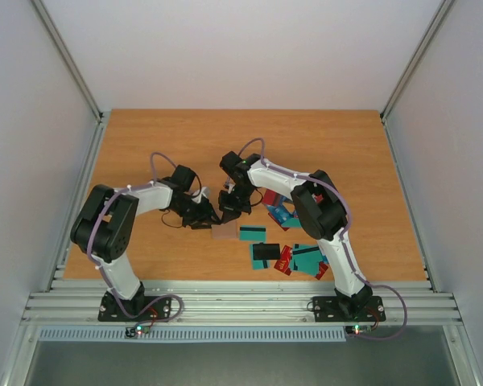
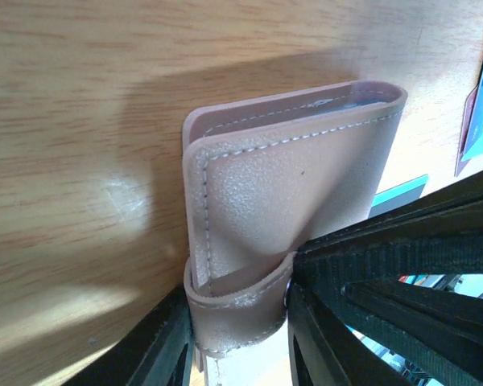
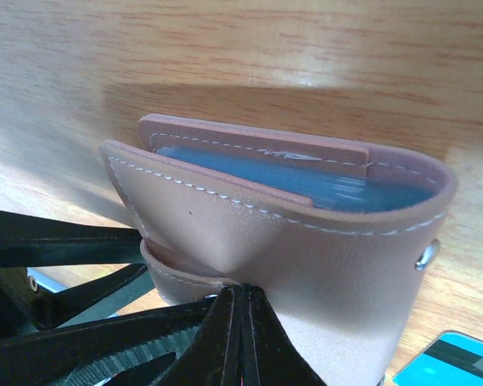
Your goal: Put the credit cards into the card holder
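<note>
While the left pincer (image 2: 237,322) is clamped on the lower edge of the card holder (image 2: 290,185), the right pincer (image 3: 241,299) sits jaws together against its front wall. Credit cards (image 1: 294,256) lie loose just beside the right pincer. Suggest: steady holder, spread mouth wide, feed one card squarely.

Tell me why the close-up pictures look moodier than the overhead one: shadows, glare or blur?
Top external: even, soft light, everything sharp but small. Left wrist: the card holder throws a broad shadow on the table, with a pale glare patch lower left; the left fingers are dark and soft. Right wrist: similar shadow behind the card holder, right fingers blurred near the lens.
</note>
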Controlling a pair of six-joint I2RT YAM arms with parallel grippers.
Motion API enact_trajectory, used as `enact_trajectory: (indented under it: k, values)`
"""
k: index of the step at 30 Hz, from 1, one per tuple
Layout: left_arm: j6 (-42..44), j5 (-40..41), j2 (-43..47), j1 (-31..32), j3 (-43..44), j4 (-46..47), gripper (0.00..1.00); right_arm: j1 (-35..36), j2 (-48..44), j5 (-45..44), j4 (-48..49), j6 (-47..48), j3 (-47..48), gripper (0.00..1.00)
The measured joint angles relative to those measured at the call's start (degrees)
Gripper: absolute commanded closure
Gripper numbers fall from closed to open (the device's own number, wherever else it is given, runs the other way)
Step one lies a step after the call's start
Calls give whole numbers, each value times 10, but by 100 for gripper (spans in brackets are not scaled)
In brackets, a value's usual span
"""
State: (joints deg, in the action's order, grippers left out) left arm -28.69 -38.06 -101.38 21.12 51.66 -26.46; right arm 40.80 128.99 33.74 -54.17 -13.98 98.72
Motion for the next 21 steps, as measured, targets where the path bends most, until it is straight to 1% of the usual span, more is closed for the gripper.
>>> enact_trajectory:
  k: [5,11,16,18,21]
  values:
    - [7,5,-9,2,6,-10,73,0,0,4,3,0,-2,99]
    - [24,5,-16,2,12,-21,73,-4,0,19,13,-3,-10,99]
    - [24,7,-9,3,12,-21,68,-5,0,20,13,-3,-10,98]
    - [24,10,-5,4,12,-21,64,-5,-1,19,12,-3,-10,97]
    - [26,29,5,12,12,-23,56,-4,-2,14,8,0,-7,95]
